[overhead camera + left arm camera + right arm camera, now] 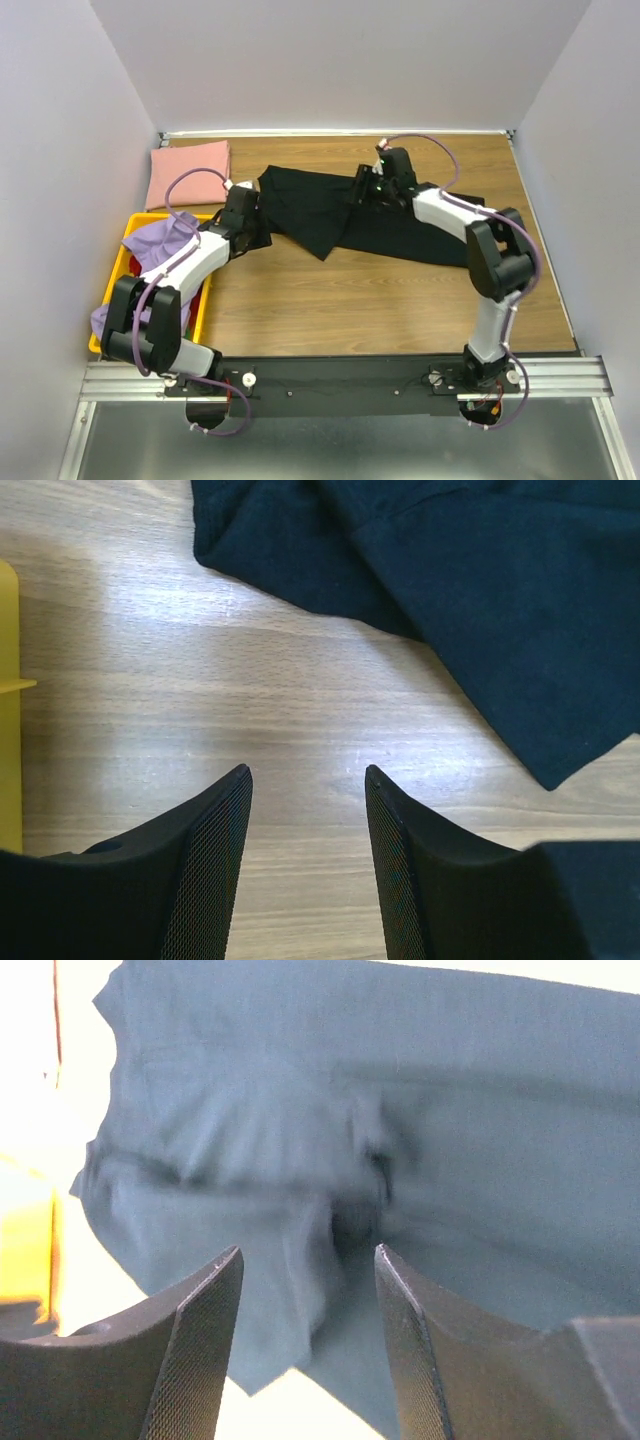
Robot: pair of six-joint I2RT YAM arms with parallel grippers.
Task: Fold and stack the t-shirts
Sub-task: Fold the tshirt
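Wooden table (380, 300): black t-shirt (310, 215), pink t-shirt (190, 170), yellow crate (140, 218).

Crate (127, 243) sits at the desk's (380, 300) left edge, crumpled t-shirt (160, 242) inside; folded t-shirt (190, 172) lies behind it in the far-left corner. Spread t-shirt (310, 215) lies across the middle, left end effector (260, 236) at its left edge, right end effector (364, 192) over its middle.

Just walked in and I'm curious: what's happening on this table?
Two arms are working on t-shirts. The right arm hovers over the crumpled black shirt, jaws open and empty. The left arm, jaws open too, hangs over bare table beside that shirt's edge. A folded pink shirt lies at the far left; a lavender shirt sits in the crate.
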